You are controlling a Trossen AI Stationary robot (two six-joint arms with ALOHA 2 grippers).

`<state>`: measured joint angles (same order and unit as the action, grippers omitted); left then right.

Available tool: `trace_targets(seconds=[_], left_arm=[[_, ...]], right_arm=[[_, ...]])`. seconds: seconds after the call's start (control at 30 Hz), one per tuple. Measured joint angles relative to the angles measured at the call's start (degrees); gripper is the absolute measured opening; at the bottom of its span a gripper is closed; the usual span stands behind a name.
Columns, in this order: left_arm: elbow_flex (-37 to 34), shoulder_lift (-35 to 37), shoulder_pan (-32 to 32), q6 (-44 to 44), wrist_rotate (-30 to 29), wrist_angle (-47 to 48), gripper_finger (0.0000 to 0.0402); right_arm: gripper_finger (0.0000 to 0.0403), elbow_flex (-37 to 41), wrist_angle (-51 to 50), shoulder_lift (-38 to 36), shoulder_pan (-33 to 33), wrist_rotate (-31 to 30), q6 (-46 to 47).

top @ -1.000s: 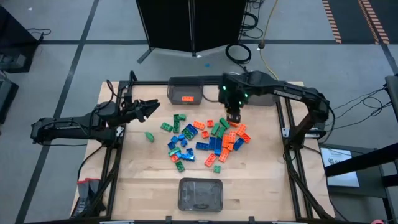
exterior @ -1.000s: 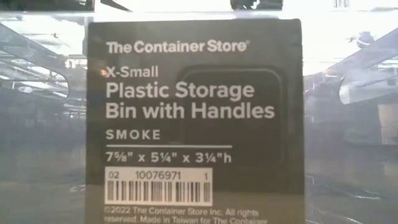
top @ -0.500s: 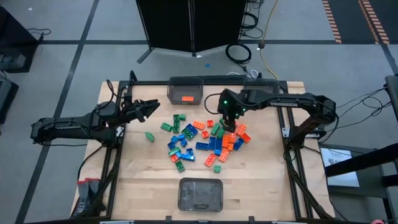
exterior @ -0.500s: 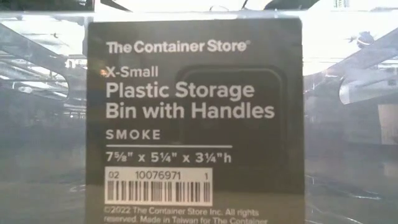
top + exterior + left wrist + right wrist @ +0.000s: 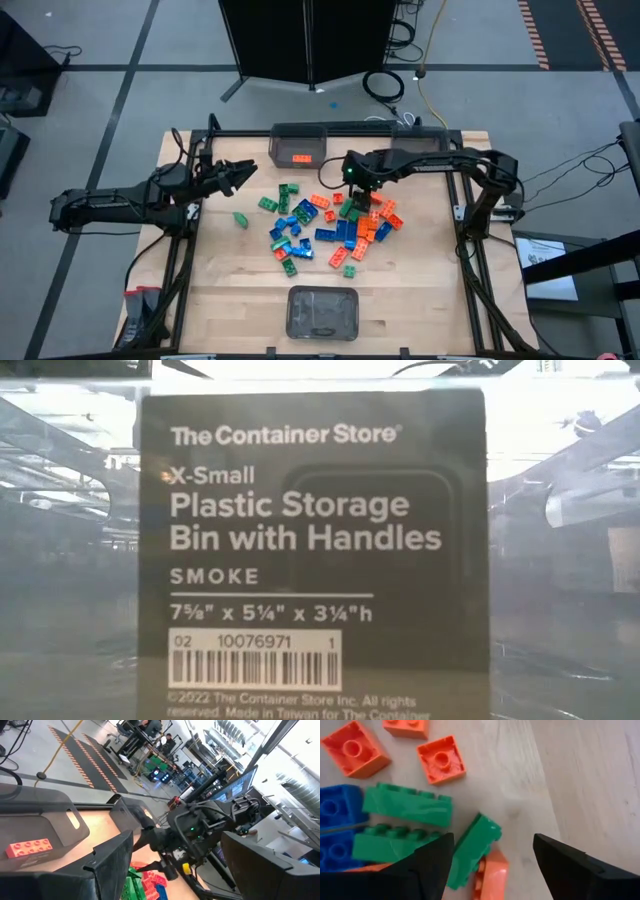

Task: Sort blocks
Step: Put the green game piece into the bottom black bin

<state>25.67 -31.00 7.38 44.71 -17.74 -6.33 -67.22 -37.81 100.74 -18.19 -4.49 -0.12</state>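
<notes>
Overhead and wrist views of the sorting table. The right gripper (image 5: 352,192) hangs low over the far edge of the pile of blocks (image 5: 330,226), its two dark fingers (image 5: 427,865) spread apart with nothing between them. Directly beneath the gap lies a green brick (image 5: 472,851) resting on an orange brick (image 5: 490,872); two long green bricks (image 5: 407,805) lie just to one side of the fingers, blue bricks (image 5: 335,812) beyond those, and square orange bricks (image 5: 441,760) ahead of the fingertips on the bare wood.

The left gripper (image 5: 243,168) waits well away from the pile, fingers parted and empty; a lone green block (image 5: 241,219) lies near it on the table (image 5: 420,300). One grey bin (image 5: 299,147), holding an orange brick (image 5: 29,847), stands just beyond the right gripper. A second bin (image 5: 322,312) sits at the near table edge, past the pile. In the low view its label (image 5: 312,555) fills the frame.
</notes>
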Motion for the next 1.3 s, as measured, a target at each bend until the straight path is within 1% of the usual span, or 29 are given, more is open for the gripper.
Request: trace_targets(seconds=[0.2, 0.37, 0.43, 0.53, 0.6, 0.7, 1.03, 1.3], left_arm=[[0.0, -0.03, -0.02, 0.02, 0.0, 0.0, 0.0302], [0.0, -0.13, -0.01, -0.03, 0.0, 0.0, 0.0302], [0.0, -0.13, -0.02, -0.03, 0.0, 0.0, 0.0302], [0.0, -0.13, -0.02, -0.05, 0.0, 0.01, 0.0302], [0.0, -0.13, 0.0, -0.05, 0.0, 0.04, 0.0302], [0.0, -0.12, 0.0, -0.05, -0.01, 0.22, 0.0302], [0.0, -0.13, -0.01, -0.05, -0.35, 0.9, 0.0302], [0.0, -0.13, 0.0, -0.07, -0.39, 0.9, 0.0302]], right_arm=[[0.0266, 0.0, 0.73, 2.49, -0.99, 0.21, 0.0], [0.0264, 0.04, 1.3, 4.66, -0.95, 1.78, -0.39], [0.0256, 0.12, 1.87, 5.5, -0.96, 1.67, -0.52], [0.0223, -0.02, 1.82, 6.4, -0.97, 1.78, -0.06], [0.0187, 0.0, 1.46, 7.64, -0.99, 1.8, 0.01], [0.0123, -0.18, 0.96, 8.27, -0.97, 1.61, 0.45], [0.012, -1.54, -1.69, 7.76, -0.97, 1.54, 0.98], [0.012, -7.5, -6.23, 3.79, -0.97, 1.55, 0.41]])
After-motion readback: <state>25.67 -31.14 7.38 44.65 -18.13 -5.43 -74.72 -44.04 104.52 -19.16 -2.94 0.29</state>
